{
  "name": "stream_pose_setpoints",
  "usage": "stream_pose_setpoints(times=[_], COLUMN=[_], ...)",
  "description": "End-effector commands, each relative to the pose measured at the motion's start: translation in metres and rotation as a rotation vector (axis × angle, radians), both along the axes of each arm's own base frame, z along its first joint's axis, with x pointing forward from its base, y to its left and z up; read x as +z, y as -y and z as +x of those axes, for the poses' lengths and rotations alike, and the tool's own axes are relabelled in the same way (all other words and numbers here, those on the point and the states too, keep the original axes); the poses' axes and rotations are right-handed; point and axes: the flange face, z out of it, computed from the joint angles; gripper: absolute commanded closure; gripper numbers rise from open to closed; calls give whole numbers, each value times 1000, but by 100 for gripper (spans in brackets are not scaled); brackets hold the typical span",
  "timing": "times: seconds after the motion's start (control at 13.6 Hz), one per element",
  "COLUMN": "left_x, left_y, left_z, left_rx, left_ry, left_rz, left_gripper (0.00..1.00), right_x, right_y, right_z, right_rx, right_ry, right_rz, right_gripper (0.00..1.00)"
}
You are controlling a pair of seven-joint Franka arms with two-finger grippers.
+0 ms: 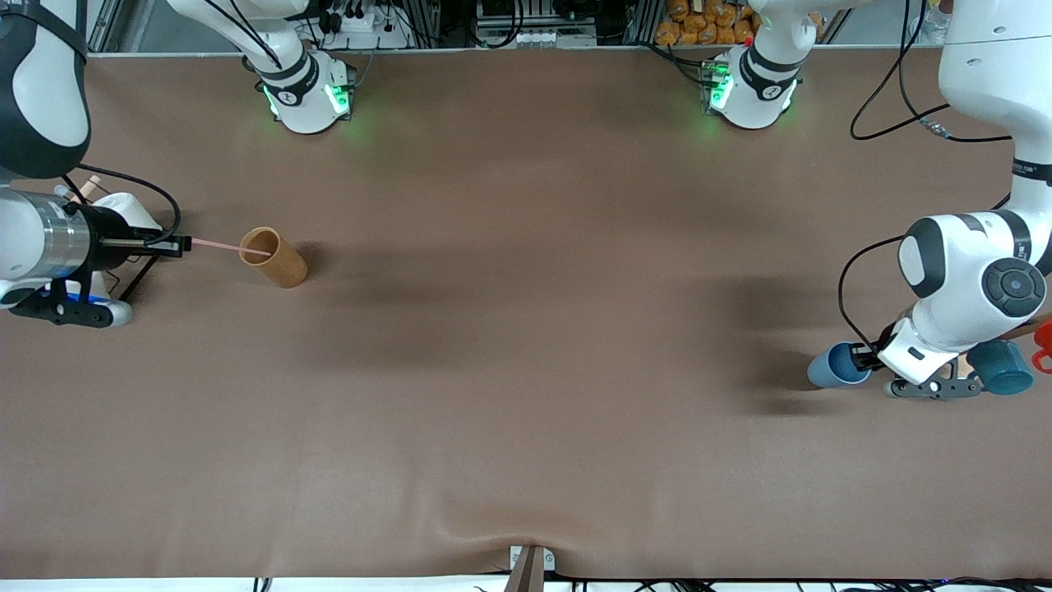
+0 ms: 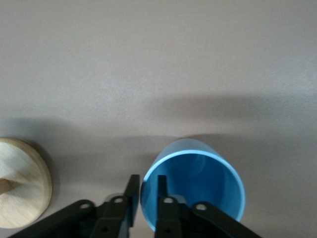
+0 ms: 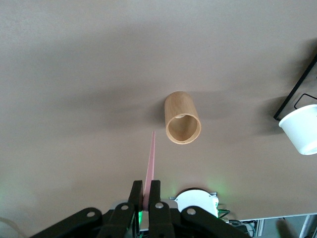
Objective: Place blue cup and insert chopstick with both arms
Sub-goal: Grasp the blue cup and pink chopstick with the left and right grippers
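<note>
The blue cup stands upright on the table at the left arm's end. My left gripper is closing on its rim; in the left wrist view one finger is inside the blue cup and one is outside the wall, at the left gripper. At the right arm's end, my right gripper is shut on the pink chopstick and holds it pointing steeply down. Its free tip reaches over the mouth of a brown holder. The right wrist view shows the chopstick sticking out of the right gripper.
A dark teal mug and a red object sit beside the left gripper, next to a round wooden base. A white cup and a black frame stand near the brown holder.
</note>
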Motion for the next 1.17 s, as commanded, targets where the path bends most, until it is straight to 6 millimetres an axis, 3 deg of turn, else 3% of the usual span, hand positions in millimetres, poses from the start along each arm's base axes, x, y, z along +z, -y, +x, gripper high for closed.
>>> stream_pose_setpoints(times=[0.0, 0.44, 0.88, 1.1], left_x=[27, 84, 92, 109], left_y=[15, 72, 82, 96], left_z=[0, -6, -1, 1], left_rx=[-22, -19, -35, -52], left_ry=[4, -16, -12, -14], left_rz=[-3, -38, -38, -35], left_gripper=[100, 100, 100, 100], right_x=[2, 1, 1, 1], right_y=[-1, -3, -8, -8], right_z=[1, 1, 0, 0], right_rx=[-23, -31, -57, -57], right_ry=[-2, -7, -13, -13], right_rz=[35, 48, 60, 60], right_gripper=[100, 100, 100, 100])
